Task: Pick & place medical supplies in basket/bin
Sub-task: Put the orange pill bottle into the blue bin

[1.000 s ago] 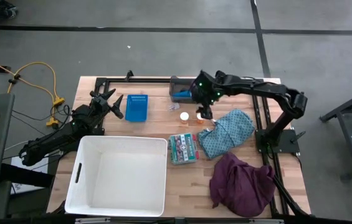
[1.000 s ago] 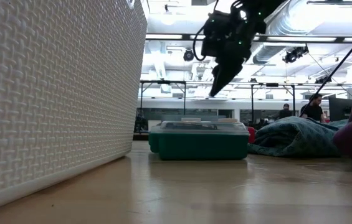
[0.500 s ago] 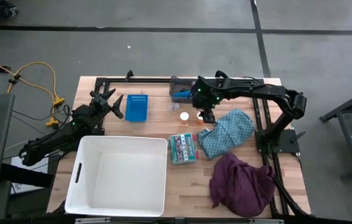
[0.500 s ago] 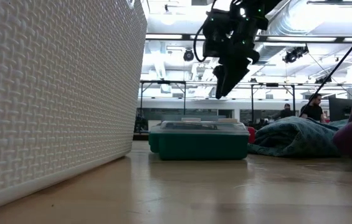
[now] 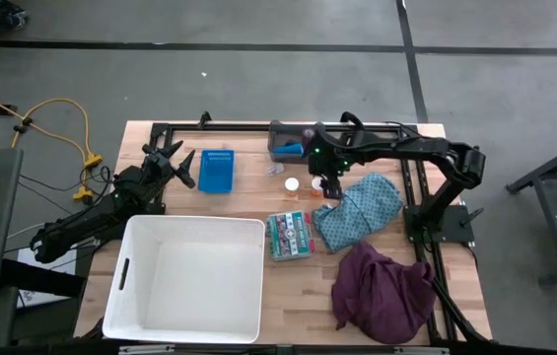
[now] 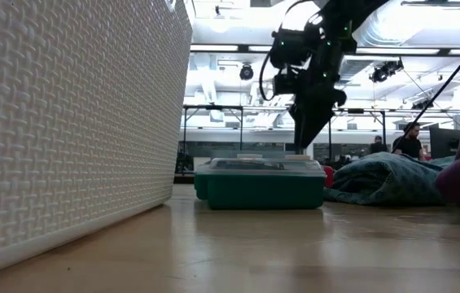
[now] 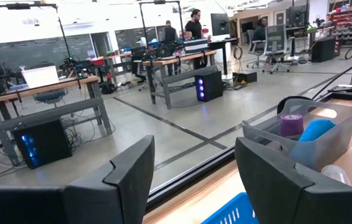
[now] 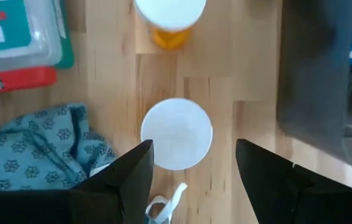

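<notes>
On the wooden desk (image 5: 288, 286), the left gripper (image 5: 173, 163) rests at the left edge beside a blue perforated tray (image 5: 216, 170), its jaws spread wide with nothing between them; its wrist camera looks past the tray toward a grey bin (image 7: 334, 134) at the desk's far edge, which holds the small purple roll (image 7: 291, 124) and the small blue roll (image 7: 316, 130) side by side. A large white woven basket (image 5: 187, 279) fills the near-left corner of the desk, its textured wall looming across the low view. Just right of the basket lies a teal first-aid kit (image 5: 289, 236) with a clear lid. Beyond the kit, two small orange bottles with white caps stand upright close together: one (image 5: 291, 184) to the left, the other (image 8: 176, 134) directly beneath the right gripper (image 5: 328, 183), which hangs over it, jaws released and straddling the white cap without visibly touching it. The right arm reaches in from the right side of the desk. The teal patterned cloth (image 5: 362, 210) lies bunched just right of the bottles, its edge close to the capped bottle under the gripper. The maroon cloth (image 5: 384, 291) sits crumpled at the near-right corner, just beside the teal one. People show in the workshop background.
</notes>
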`<action>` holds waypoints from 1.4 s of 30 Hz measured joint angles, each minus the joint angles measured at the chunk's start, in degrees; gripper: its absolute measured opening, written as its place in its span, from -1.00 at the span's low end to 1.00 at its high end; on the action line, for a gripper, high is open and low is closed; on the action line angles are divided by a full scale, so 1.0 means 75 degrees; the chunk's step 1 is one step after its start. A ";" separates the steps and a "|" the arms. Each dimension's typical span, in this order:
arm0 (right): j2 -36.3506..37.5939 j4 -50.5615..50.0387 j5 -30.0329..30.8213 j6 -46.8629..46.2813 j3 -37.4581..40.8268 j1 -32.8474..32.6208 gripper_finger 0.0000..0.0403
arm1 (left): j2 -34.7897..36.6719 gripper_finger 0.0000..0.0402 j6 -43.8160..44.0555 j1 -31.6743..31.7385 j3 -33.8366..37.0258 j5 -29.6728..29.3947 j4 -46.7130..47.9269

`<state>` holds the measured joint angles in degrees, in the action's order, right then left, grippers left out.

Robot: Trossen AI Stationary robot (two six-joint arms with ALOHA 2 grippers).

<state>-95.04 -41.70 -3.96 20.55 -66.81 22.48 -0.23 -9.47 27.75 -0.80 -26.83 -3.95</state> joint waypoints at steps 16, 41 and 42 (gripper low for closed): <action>-0.0006 0.0312 -0.0071 -0.0554 0.0635 0.0000 0.07 | 0.0001 0.08 0.0000 -0.0001 0.0000 -0.0001 0.0001; -0.0005 0.0452 0.0332 -0.3150 0.0644 -0.0047 0.07 | 0.0001 0.08 0.0001 -0.0001 0.0000 -0.0001 0.0000; -0.0003 0.0452 0.0355 -0.3320 0.0644 -0.0073 0.07 | 0.0003 0.08 0.0000 0.0000 0.0000 0.0000 0.0000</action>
<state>-95.07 -38.30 -1.30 -4.35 -61.98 21.93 -0.21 -9.47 27.74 -0.80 -26.83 -3.95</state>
